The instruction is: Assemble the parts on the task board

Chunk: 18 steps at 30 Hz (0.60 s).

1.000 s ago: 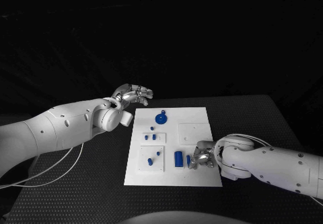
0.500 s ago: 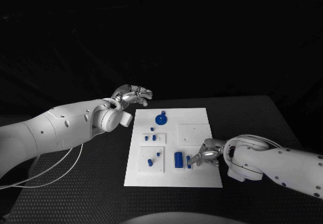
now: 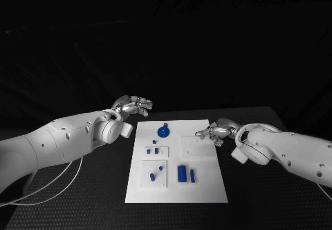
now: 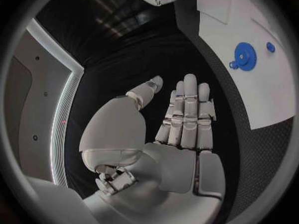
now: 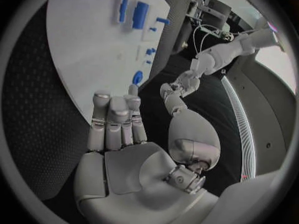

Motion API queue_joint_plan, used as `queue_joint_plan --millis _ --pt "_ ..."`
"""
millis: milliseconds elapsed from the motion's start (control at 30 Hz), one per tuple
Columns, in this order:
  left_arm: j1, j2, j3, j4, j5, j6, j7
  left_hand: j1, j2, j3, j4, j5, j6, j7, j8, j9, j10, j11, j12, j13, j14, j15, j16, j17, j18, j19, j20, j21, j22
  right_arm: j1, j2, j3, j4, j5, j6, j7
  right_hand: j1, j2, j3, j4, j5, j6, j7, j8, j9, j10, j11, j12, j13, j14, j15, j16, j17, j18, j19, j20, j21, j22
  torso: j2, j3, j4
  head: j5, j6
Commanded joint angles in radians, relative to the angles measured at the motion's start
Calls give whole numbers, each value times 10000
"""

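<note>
Right hand (image 3: pixel 216 131) has pulled away from the block (image 3: pixel 182 173) to the board's (image 3: pixel 207 191) far right edge, fingers apart, empty. Left hand (image 3: pixel 133 104) hovers off its far left corner, empty. Block lies near-centre; looks light, rigid; grip its long sides.

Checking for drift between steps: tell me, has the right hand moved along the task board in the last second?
Yes. The right hand moved from the task board's near right part, beside the tall blue parts, up to its far right edge.
</note>
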<state>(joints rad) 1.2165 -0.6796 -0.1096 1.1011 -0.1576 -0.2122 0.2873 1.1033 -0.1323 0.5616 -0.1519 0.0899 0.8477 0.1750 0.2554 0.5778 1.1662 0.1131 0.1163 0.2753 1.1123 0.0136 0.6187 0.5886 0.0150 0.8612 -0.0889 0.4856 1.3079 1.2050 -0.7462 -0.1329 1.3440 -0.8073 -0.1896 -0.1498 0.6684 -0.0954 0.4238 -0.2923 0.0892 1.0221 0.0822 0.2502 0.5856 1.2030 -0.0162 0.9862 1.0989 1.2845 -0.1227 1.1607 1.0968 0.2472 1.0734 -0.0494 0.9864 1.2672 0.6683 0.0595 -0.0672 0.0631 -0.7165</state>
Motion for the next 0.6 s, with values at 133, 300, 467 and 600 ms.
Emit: queue_joint_plan --millis 133,300,467,600 --pt "103 147 15 -480 360 379 538 -65 105 28 -37 39 112 -63 116 30 90 -26 91 16 -338 185 -535 -128 86 -208 193 -294 83 16 1038 177 -2350 3380 102 2827 500 210 296 73 40 -613 422 -217 13 -1457 306 -1285 -762 -1515 382 -1568 -816 -146 -1534 616 -1294 -467 -302 -87 -70 -33 933" --pt "226 286 29 -978 821 731 988 -114 82 25 -110 25 40 -50 79 3 -42 35 -12 -52 -920 566 -1287 -272 85 -735 544 -766 6 -35 1805 563 -3890 4990 1130 3157 907 205 839 106 -68 -1255 866 -433 6 -2647 833 -3413 -2806 -2957 1288 -3964 -2289 -562 -3202 1326 -3145 -1348 -454 -37 -104 46 1682" --pt "355 386 37 -1314 1213 790 1131 -661 -70 -497 -186 461 -501 -275 -196 -157 -868 -49 -476 -309 -3150 1073 -2726 -713 76 -1679 1072 -1469 -162 -195 2116 1066 -4494 5620 1068 3669 882 177 1077 78 -95 -1910 925 -652 -260 -3172 1740 -6549 -6233 -5167 2823 -6993 -4335 -1321 -5933 2053 -5110 -2099 -556 41 -66 78 2019" --pt "375 498 38 -1479 1406 861 1196 -847 -69 -696 -218 383 -972 -384 -415 -342 -1960 -72 -530 -759 -3668 1129 -3092 -787 -28 -2012 1173 -1878 -251 -283 2356 1288 -4975 5819 951 3932 886 255 794 81 -87 -2296 718 -660 -428 -3370 1696 -7900 -7851 -5635 2950 -7919 -5374 -1433 -6583 2300 -5796 -2397 -568 102 -81 136 2343"
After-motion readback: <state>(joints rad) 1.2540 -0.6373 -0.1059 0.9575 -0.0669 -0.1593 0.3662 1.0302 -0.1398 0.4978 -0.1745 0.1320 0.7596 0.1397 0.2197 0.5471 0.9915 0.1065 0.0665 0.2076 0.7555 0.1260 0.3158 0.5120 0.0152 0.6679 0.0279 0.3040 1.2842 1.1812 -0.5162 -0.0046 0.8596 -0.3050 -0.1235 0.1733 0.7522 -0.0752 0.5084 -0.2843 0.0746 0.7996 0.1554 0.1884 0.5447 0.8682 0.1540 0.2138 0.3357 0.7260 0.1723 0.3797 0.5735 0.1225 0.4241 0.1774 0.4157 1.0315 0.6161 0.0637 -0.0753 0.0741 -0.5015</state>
